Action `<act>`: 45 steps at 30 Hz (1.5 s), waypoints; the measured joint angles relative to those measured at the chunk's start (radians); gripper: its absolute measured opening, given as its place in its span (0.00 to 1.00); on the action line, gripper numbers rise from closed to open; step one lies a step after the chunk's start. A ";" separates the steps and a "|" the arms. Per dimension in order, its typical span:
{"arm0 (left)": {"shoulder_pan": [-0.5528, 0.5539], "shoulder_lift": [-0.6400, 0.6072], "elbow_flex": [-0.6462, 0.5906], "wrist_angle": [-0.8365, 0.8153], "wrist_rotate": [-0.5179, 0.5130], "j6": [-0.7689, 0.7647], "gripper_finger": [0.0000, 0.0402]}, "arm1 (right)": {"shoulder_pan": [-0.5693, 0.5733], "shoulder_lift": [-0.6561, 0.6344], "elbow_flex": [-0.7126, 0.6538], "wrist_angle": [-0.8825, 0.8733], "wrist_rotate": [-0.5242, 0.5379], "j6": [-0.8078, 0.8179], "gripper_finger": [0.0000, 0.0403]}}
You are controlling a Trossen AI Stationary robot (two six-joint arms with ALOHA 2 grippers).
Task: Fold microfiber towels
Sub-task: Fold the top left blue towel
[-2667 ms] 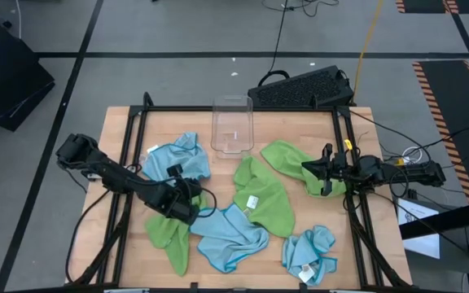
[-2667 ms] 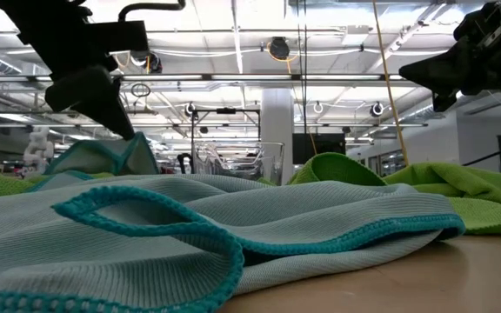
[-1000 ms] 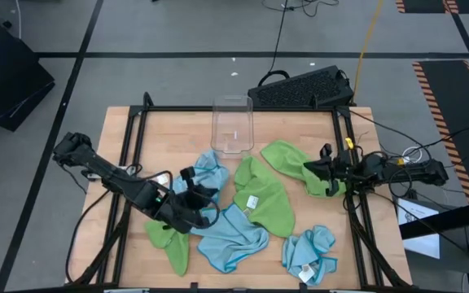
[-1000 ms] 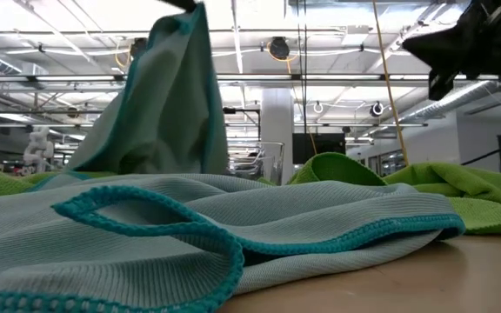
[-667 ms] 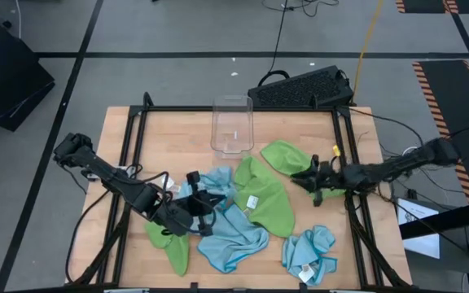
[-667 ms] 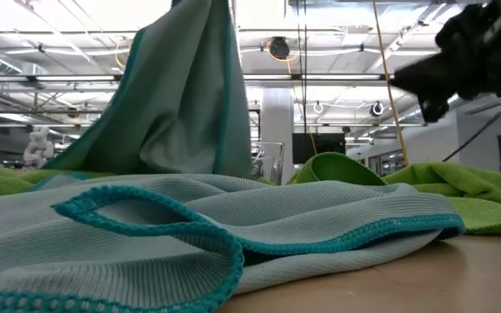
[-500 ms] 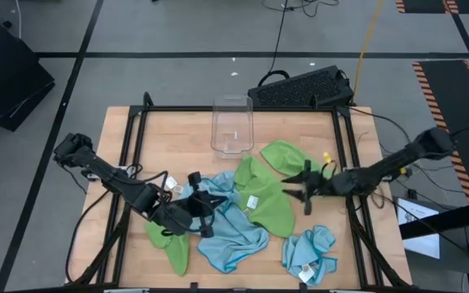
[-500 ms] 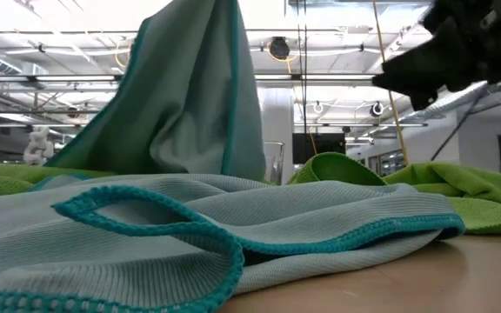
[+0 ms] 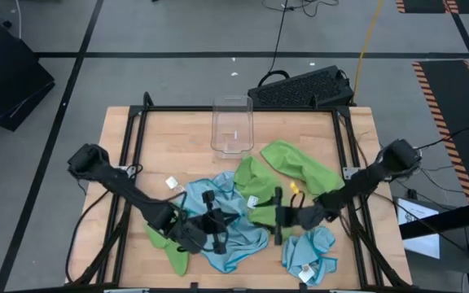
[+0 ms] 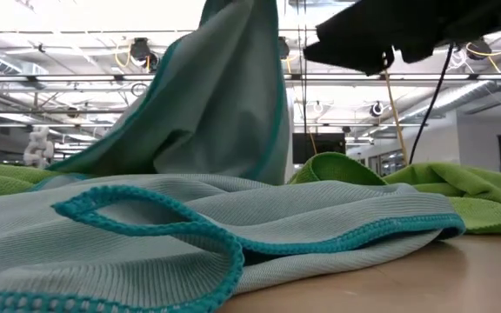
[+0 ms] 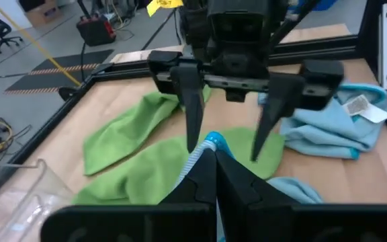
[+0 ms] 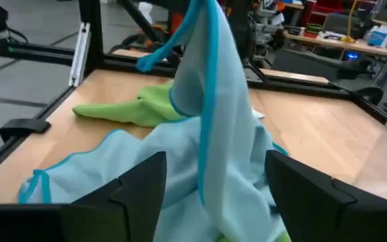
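My left gripper (image 9: 216, 221) is shut on a light blue microfiber towel (image 10: 224, 104) with a teal hem and holds it up over the table's near middle. My right gripper (image 9: 277, 216) faces it from the right. Its open fingers (image 11: 193, 101) stand on either side of the raised tip, a little beyond it and touching nothing. Another light blue towel (image 9: 238, 240) lies under them, and a third (image 9: 308, 252) lies crumpled at the near right. Lime green towels lie at the middle (image 9: 263, 199), far right (image 9: 295, 163) and near left (image 9: 169, 244). My left gripper pinches the light blue towel's teal-hemmed edge (image 11: 210, 141) between its two fingers, at their free ends. The fingers come from the table's left, slanting slightly down. The towel hangs below them in a slack cone (image 12: 207, 101), and its lower part (image 12: 146, 161) rests on the table and the other towels.
A clear plastic bin (image 9: 232, 126) stands at the far middle of the table. Black frame rails (image 9: 347, 155) run along the table's sides and back. Bare wood (image 9: 169, 130) shows at the far left and at the far right (image 9: 316, 130).
My right gripper has swung from the table's right edge toward the middle and the near edge, and it has opened. My left gripper has moved toward the near edge and the right with the light blue towel. The towel's raised tip has gone with it while its lower part stays down.
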 joint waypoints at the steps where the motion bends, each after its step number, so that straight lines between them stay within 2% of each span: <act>1: -0.007 0.013 0.000 0.004 -0.001 -0.008 0.01 | 0.016 0.024 0.025 0.001 0.023 -0.016 0.61; 5: -0.020 0.067 0.000 0.030 -0.002 -0.065 0.01 | 0.077 0.102 0.103 0.009 0.182 -0.121 0.61; 7: -0.022 0.093 0.000 0.054 -0.003 -0.083 0.01 | 0.090 0.130 0.123 0.003 0.221 -0.133 0.61; 14: -0.025 0.122 -0.001 0.100 0.004 -0.092 0.01 | 0.069 0.190 0.134 0.075 0.240 -0.081 0.61; 17: -0.027 0.122 -0.001 0.117 0.009 -0.097 0.01 | 0.050 0.209 0.134 0.079 0.238 -0.079 0.57; 19: -0.031 0.122 -0.001 0.140 0.010 -0.093 0.01 | 0.035 0.225 0.134 0.078 0.217 -0.080 0.52; 24: -0.032 0.122 -0.001 0.186 0.010 -0.094 0.01 | -0.012 0.255 0.134 0.093 0.050 -0.052 0.29; 29: -0.038 0.122 -0.001 0.192 0.011 -0.105 0.01 | -0.030 0.258 0.134 0.070 0.029 -0.016 0.04; 34: -0.060 0.122 -0.001 0.192 -0.023 -0.088 0.01 | -0.029 0.257 0.134 0.071 0.027 -0.025 0.03; 38: -0.076 0.122 -0.001 0.184 -0.062 -0.038 0.09 | -0.029 0.247 0.134 0.048 0.028 -0.027 0.01; 45: -0.107 0.142 0.000 0.158 -0.115 -0.039 0.38 | -0.029 0.155 0.134 -0.171 0.029 0.075 0.00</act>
